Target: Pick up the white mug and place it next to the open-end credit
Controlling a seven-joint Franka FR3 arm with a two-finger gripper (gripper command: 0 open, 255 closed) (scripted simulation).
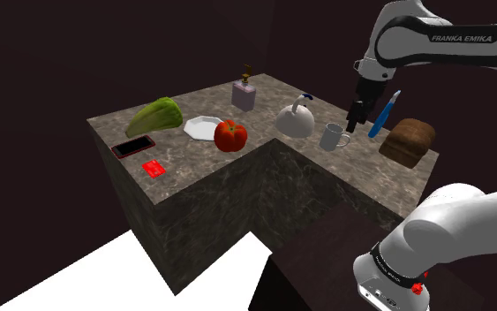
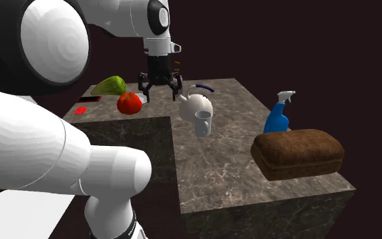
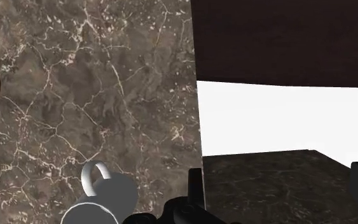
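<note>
The gripper (image 2: 160, 89) hangs spread and empty, just above and aside of the white mug (image 1: 332, 136), which stands upright on the marble counter (image 1: 367, 174) beside the kettle (image 1: 295, 121) (rigid, light, likely slick). Pinching its wall opposite the handle looks safest.

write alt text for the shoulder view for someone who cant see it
The robot's open black gripper hovers near a grey-white mug on an L-shaped marble counter. A kettle, blue spray bottle and bread loaf stand close by; a red card lies at the counter's other end.
</note>
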